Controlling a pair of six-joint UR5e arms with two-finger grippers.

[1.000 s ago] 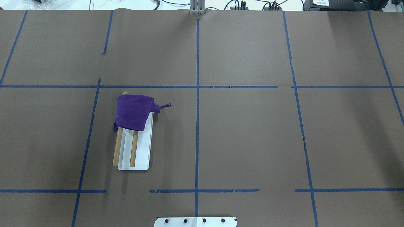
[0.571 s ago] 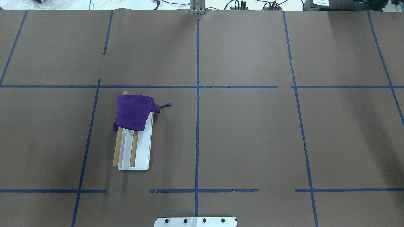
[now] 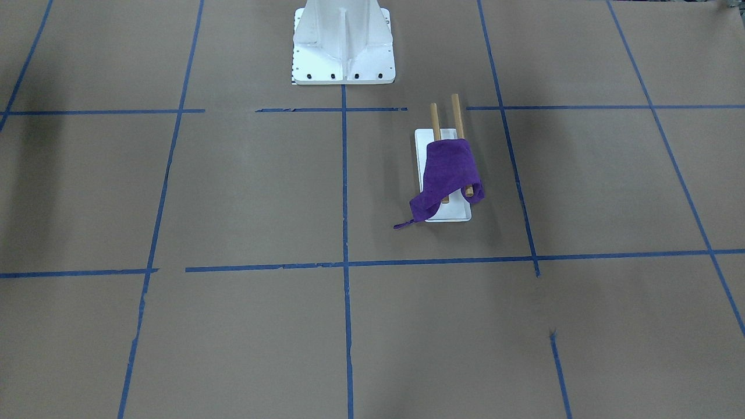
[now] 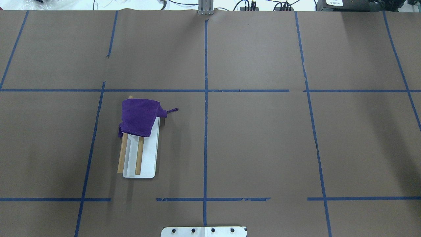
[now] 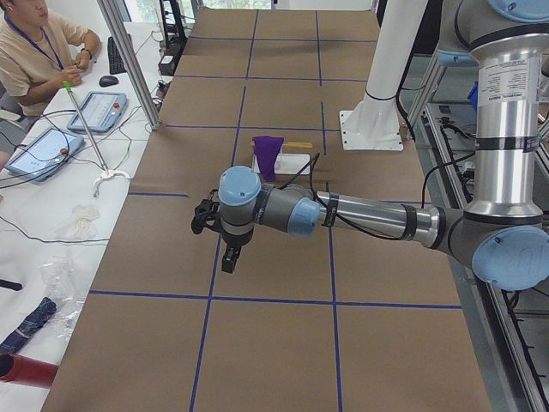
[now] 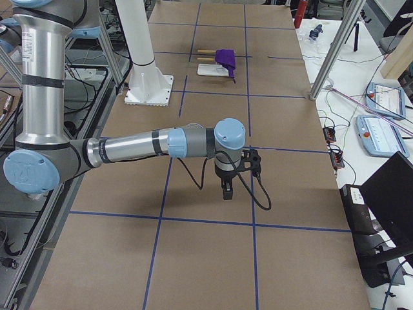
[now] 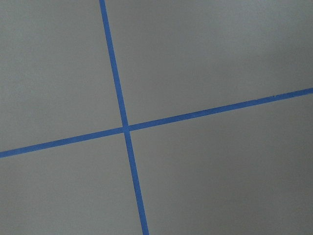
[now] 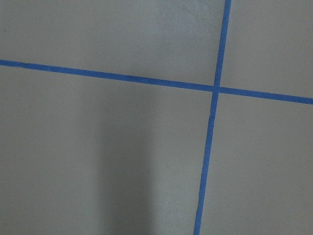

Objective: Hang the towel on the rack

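Note:
The deep-purple towel point(image 4: 138, 117) is draped over the far end of the rack point(image 4: 139, 158), across both wooden rods, with its thin loop point(image 4: 172, 111) trailing onto the table. It also shows in the front-facing view point(image 3: 448, 171), bunched at the rods' near tips. My left gripper point(image 5: 230, 257) hangs over the table far from the rack, seen only in the exterior left view. My right gripper point(image 6: 226, 190) hangs over the table's other end, seen only in the exterior right view. I cannot tell whether either is open or shut.
The white metal pedestal point(image 3: 343, 46) stands at the robot's side of the table. Blue tape lines point(image 4: 205, 98) grid the brown table. A person point(image 5: 39, 43), tablets and cables are on the side bench.

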